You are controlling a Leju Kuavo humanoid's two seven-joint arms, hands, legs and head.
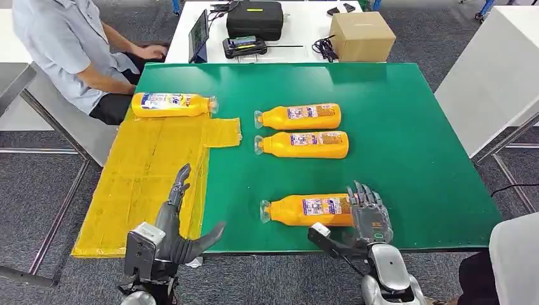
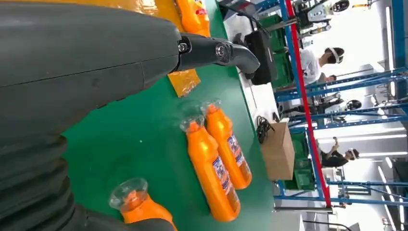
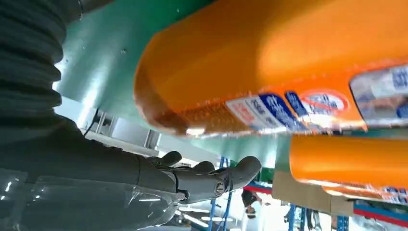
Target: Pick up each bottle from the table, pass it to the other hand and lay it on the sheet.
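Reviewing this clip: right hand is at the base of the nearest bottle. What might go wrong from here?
1. The right hand sits only at the base end of the nearest bottle; lifted from there, the long body could tilt or slip out.
2. That bottle lies near the table's front edge, so a nudge might roll it off.
3. The left hand waits open over the yellow sheet; a tilted bottle may complicate the handover.

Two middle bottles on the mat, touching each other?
Apart. Head view shows a green strip of mat between the upper bottle and the lower bottle along their length.
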